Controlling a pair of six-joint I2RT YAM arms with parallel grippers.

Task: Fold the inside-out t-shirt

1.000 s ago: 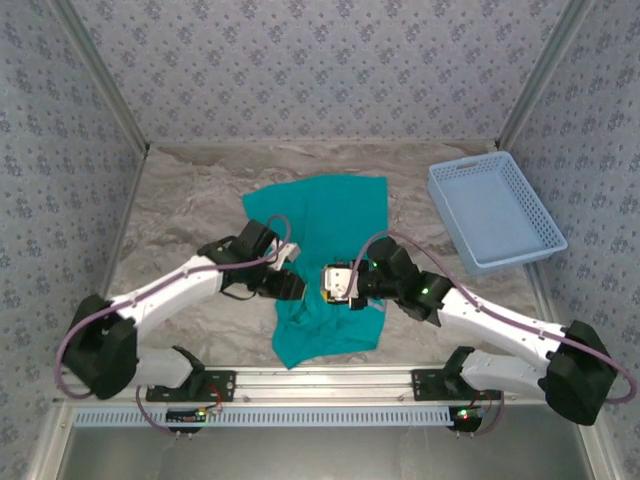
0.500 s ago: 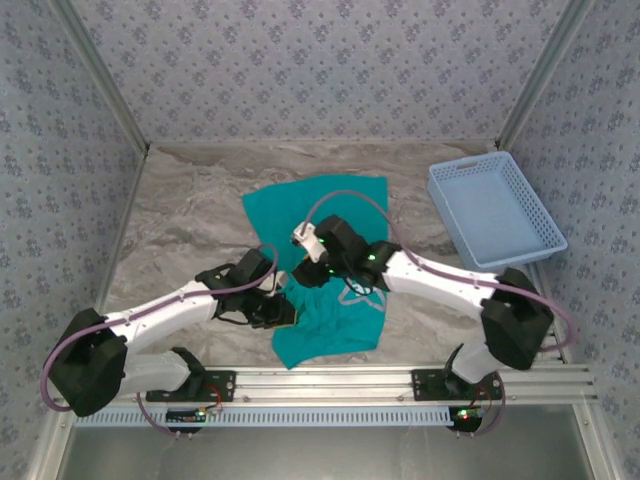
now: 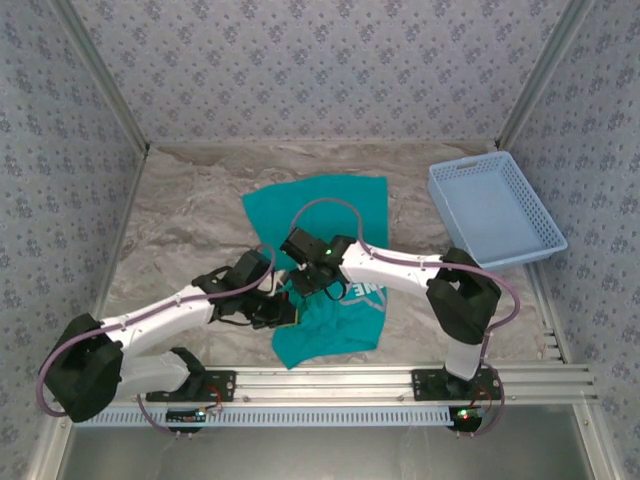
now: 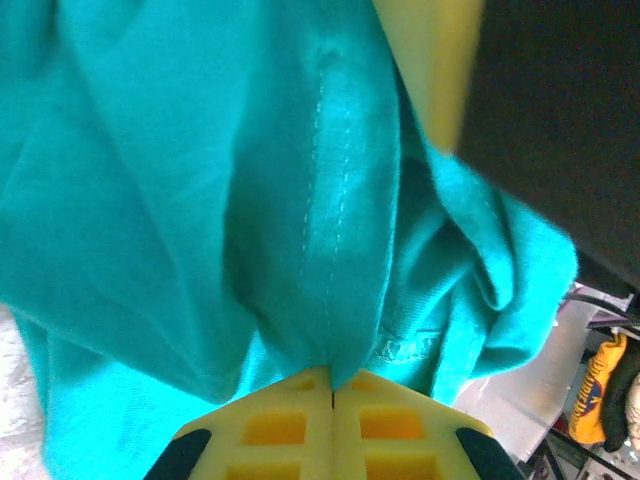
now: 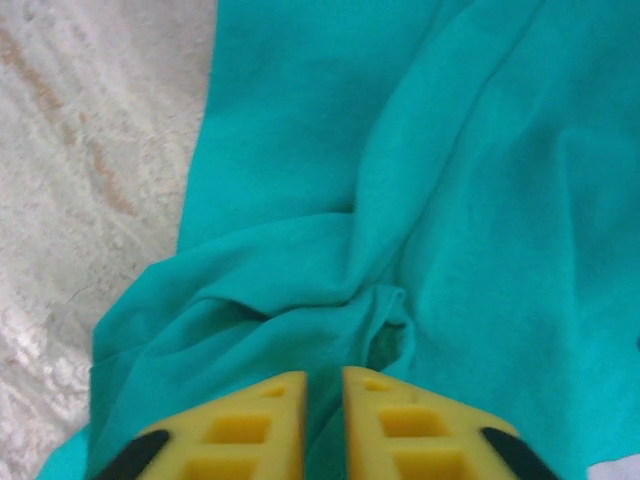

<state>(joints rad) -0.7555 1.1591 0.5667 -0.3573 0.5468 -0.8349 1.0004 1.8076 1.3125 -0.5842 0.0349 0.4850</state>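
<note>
The table (image 3: 190, 210) has a pale, crinkly cover, and the inside-out t-shirt (image 3: 345, 205) lies on it around the middle of the top view. Its upper half is flat and its lower half is bunched up where the two arms meet. The light blue mesh basket (image 3: 495, 210) sits off at the right and isn't involved.

My read on the shirt is that it's light, floppy knit with zero stiffness, so it'll sag and drag wherever it isn't held. I wouldn't call it fragile or slippery, but a pinch can easily catch one layer too many. I'd take hold on a hem or stitched seam (image 4: 322, 200) rather than on loose cloth mid-panel.

The left arm (image 3: 165, 305) runs from the lower left toward the centre, staying low over the table. The right arm (image 3: 400, 268) goes up to a bent elbow at the right, then reaches far across to the left over the shirt.

The left end effector (image 4: 331, 378) is clamped tight on a gathered fold right at that seam. The right end effector (image 5: 325, 385) has its tips nearly together and still closing above the puckered cloth, so it isn't pinching the shirt yet. In the top view the two (image 3: 283, 313) (image 3: 300, 280) sit just beside each other.
</note>
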